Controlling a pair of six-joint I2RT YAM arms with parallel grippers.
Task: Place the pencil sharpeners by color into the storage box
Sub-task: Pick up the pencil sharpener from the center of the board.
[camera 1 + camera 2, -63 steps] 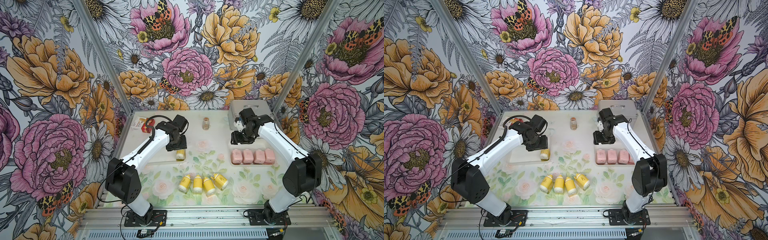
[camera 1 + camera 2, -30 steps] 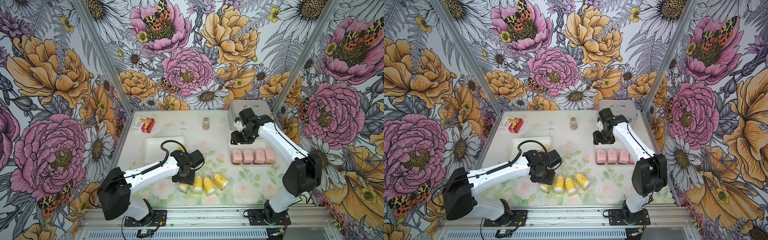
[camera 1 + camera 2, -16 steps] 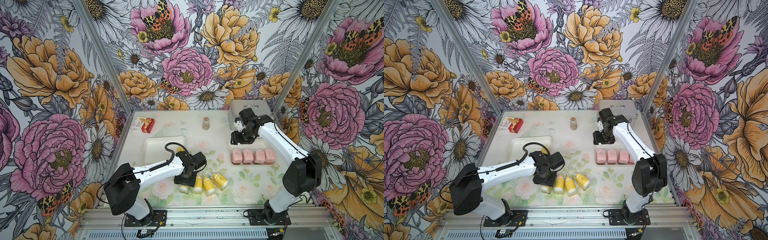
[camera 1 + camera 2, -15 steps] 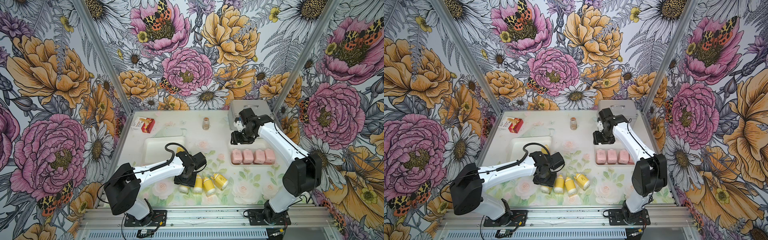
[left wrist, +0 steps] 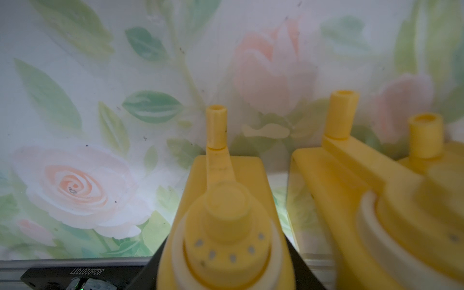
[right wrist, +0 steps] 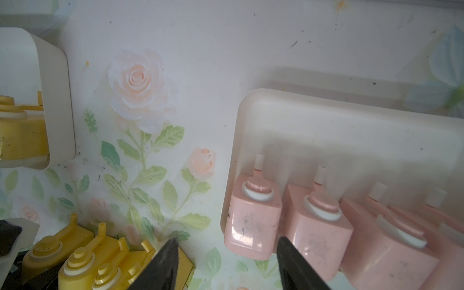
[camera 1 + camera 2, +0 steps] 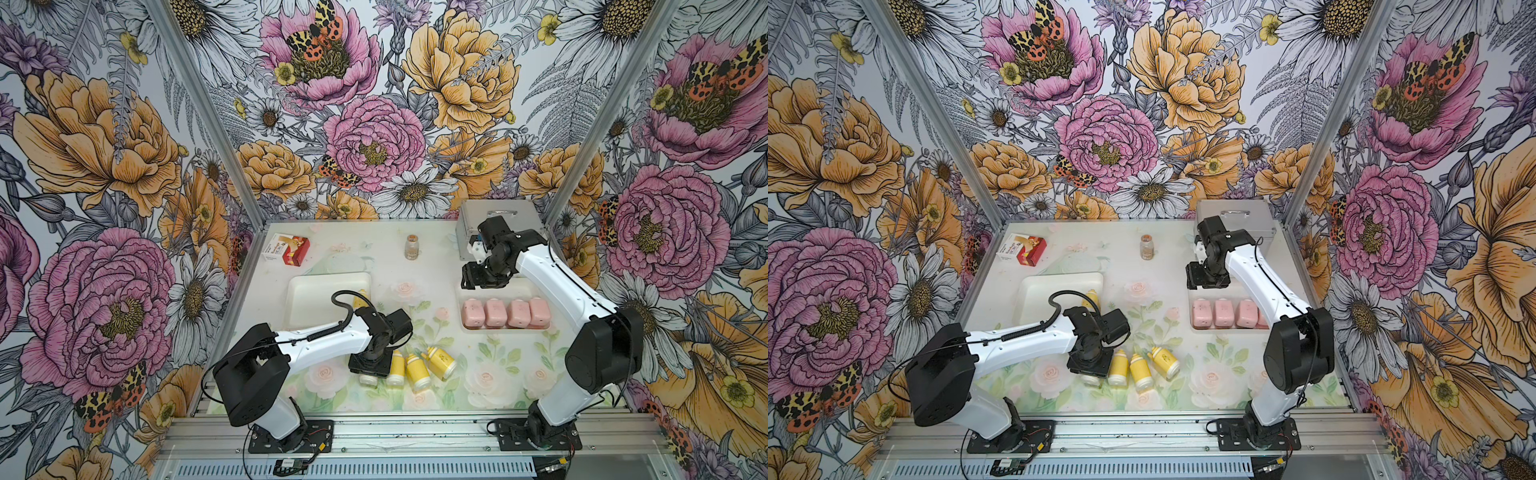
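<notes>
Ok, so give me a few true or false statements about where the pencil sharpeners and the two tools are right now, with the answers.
1. Four pink sharpeners lie side by side in the right tray. True.
2. The left tray holds two yellow ones. False: only one yellow sharpener shows there.
3. The right tool is clamped on a pink sharpener. False: it hangs open and empty.
4. The left tool is down at the end of the yellow row on the table. True.
5. The small jar lies in a tray. False: it stands on the table at the back.
</notes>
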